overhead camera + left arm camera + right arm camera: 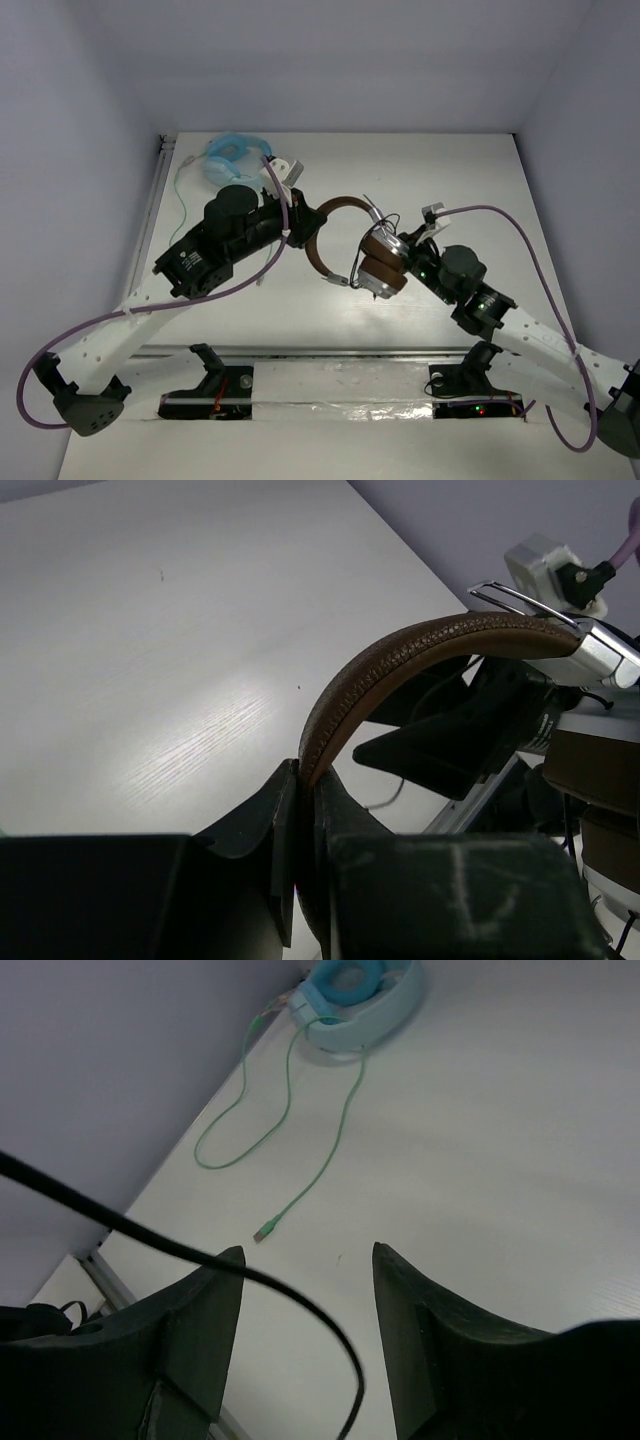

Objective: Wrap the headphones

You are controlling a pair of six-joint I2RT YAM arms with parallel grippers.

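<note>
The headphones (345,235) have a brown headband (400,660) and silver earcups with brown pads (382,270). My left gripper (300,228) is shut on the headband, which is pinched edge-on between the jaws in the left wrist view (305,775). My right gripper (400,245) sits right beside the earcups, and its jaws stand open and empty in the right wrist view (308,1255). The thin black cable (300,1300) loops loosely in front of those open jaws and touches neither finger. In the top view the cable (385,220) curls above the earcups.
A light blue headset (232,158) lies at the back left, with its pale green cable (183,200) trailing along the left edge. Both show in the right wrist view, the headset (355,1000) and the cable (300,1110). Walls enclose the table on three sides.
</note>
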